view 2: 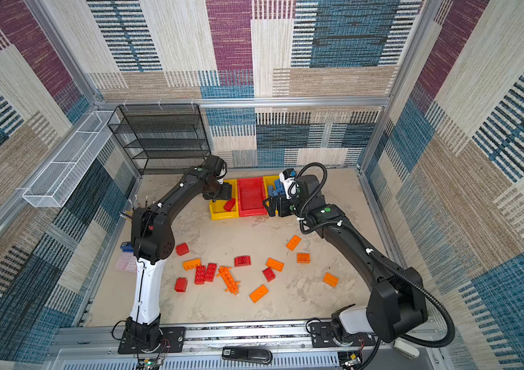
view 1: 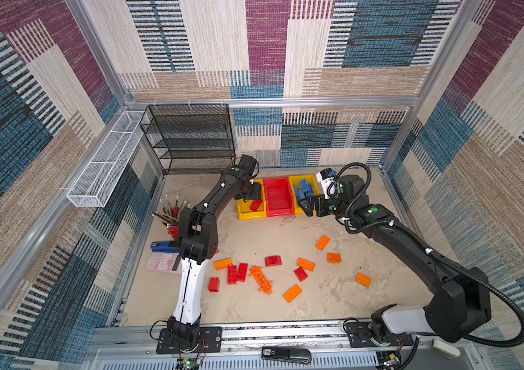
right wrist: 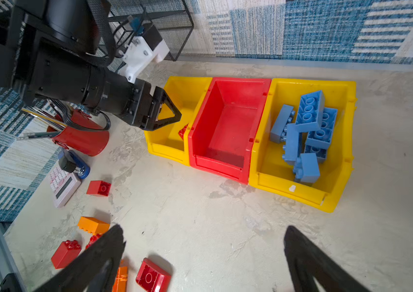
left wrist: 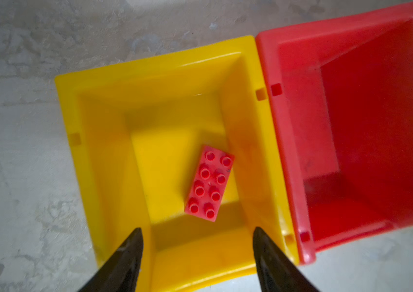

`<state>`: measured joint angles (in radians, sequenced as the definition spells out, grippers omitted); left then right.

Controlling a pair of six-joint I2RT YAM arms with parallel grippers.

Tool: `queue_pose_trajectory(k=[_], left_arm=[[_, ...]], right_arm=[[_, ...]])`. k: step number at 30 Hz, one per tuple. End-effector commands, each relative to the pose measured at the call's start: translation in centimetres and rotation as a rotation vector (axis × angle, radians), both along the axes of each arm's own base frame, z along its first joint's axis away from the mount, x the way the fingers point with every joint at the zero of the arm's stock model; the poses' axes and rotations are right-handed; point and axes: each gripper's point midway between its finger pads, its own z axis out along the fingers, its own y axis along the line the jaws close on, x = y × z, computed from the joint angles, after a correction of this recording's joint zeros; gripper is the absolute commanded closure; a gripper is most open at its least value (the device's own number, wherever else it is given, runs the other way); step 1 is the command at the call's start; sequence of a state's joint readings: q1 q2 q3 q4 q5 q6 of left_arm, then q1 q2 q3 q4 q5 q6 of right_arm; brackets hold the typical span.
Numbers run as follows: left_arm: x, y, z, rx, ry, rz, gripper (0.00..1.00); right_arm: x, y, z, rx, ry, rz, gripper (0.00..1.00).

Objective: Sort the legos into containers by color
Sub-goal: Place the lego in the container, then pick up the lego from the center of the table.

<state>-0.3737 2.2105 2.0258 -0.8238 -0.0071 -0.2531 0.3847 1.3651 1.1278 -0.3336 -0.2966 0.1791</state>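
My left gripper (left wrist: 197, 228) hangs open over the left yellow container (left wrist: 149, 65). A red lego (left wrist: 209, 183) lies loose on that container's floor, studs up, clear of both fingers. The red container (view 1: 278, 195) beside it holds nothing that I can see. The right yellow container (right wrist: 314, 82) holds several blue legos (right wrist: 309, 126). My right gripper (right wrist: 204, 227) is open with nothing in it, above the bare table just in front of the containers. Red legos (view 1: 236, 273), orange legos (view 1: 322, 242) and a long orange holed plate (view 1: 261, 279) lie scattered on the near half of the table.
A red pencil cup (right wrist: 84, 136), a blue stapler (view 1: 164, 246) and a pink calculator (view 1: 161, 262) sit at the table's left edge by the left arm. A black mesh shelf (view 1: 190, 137) stands at the back left, and a white wire basket (view 1: 106, 160) hangs on the left wall.
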Motion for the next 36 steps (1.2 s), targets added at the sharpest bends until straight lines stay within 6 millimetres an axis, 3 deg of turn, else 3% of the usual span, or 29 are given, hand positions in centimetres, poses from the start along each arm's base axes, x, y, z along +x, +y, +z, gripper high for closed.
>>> queue_pose_trajectory(k=[1,4,7,12,18,22,28,36], left_arm=[[-1.6,-1.5,2.6,-0.092,-0.043,-0.028,0.29],[-5.3,-2.3,3.7,-0.107,-0.055,-0.096,0.29],[-9.8,-2.9,3.6,-0.045,-0.054,-0.184,0.29],[-17.1,-3.5,1.7,0.103,-0.044,-0.288,0.30],[-23.8,-5.0,-0.9,0.060,-0.038,-0.417,0.31],[-25.1,-5.9,-1.9,0.056,-0.056,-0.472,0.31],[-24.9,-7.9,-4.5,0.153,-0.022,-0.571,0.33],[-24.1,-9.1,-5.9,0.227,-0.015,-0.644,0.35]], right_arm=[[-0.8,0.0,0.6,0.018,0.002,0.000,0.01],[-1.6,-0.4,0.8,0.019,0.010,-0.007,0.01],[-2.6,-0.7,0.7,0.028,0.032,-0.012,0.01],[-4.4,-0.8,0.9,0.073,0.050,0.002,0.01],[-5.9,-1.5,1.5,0.070,0.041,-0.003,0.01],[-6.9,-1.7,1.8,0.087,0.041,0.001,0.01],[-8.2,-1.9,2.3,0.115,0.041,0.008,0.01],[-8.3,-1.8,1.8,0.120,0.057,0.014,0.01]])
